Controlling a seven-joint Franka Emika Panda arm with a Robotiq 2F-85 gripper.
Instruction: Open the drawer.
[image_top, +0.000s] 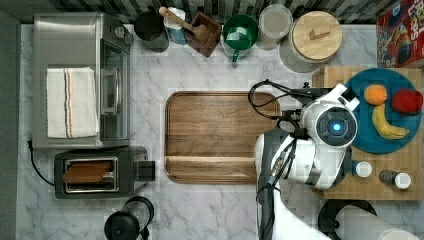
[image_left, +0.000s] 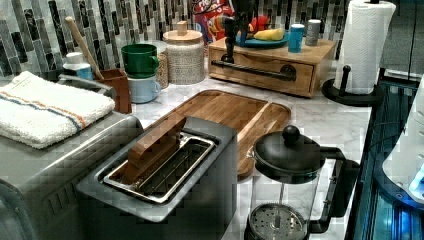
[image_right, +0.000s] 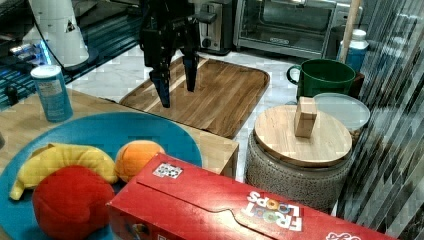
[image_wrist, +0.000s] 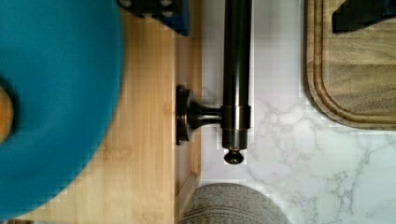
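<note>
Gripper (image_right: 176, 85) hangs w/ fingers (image_right: 162, 87) spread wide, pointing down, nothing held; in the wrist view one fingertip sits over the cabinet top (image_wrist: 149, 154) and the other over the dark tray (image_wrist: 355, 84), w/ the black bar handle (image_wrist: 236, 70) between them, not touched. In the left view the gripper (image_left: 231, 37) stands above the end of the handle (image_left: 250, 70) at the left view's left. Drawer (image_left: 260, 70) is the front of the small bamboo cabinet at the back of the marble counter (image_left: 330, 120), just beyond the tray (image_left: 235, 112); its front looks flush w/ the cabinet. On top of the cabinet: teal plate (image_right: 100, 135) w/ banana (image_right: 60, 162), orange (image_right: 137, 155), red fruit (image_right: 72, 202). Round-lidded jar (image_right: 300, 150) just beside the cabinet.
</note>
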